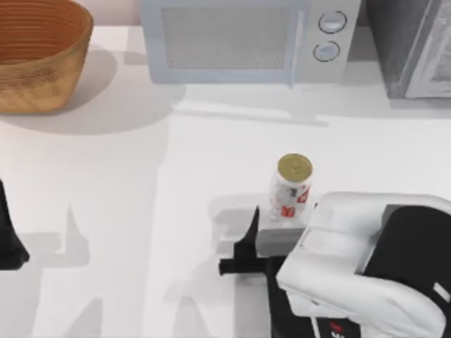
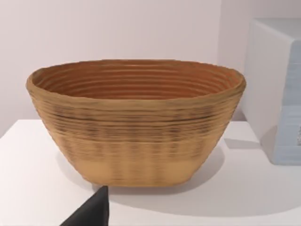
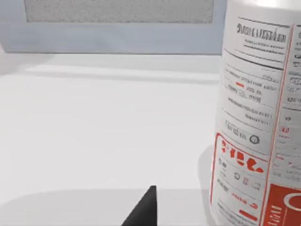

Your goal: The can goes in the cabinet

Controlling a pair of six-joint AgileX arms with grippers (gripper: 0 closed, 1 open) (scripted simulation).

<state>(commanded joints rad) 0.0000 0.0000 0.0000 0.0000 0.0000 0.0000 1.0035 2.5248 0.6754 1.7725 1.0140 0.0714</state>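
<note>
Right gripper [image 1: 262, 238] jaws spread, nothing held, low over the bench [image 1: 141, 211]; the can [image 1: 291, 187] upright just beyond them, axis vertical, mid-bench; cabinet [image 1: 409, 46] far right rear; left gripper [image 1: 10, 243] parked, jaw state untellable.

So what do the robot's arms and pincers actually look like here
The right arm has a bulky glossy white shell with black sections, a small red marking low on its black base and a grey block behind its pincer. The right pincer has pointed black fingers. The left arm appears as a black shape.
</note>
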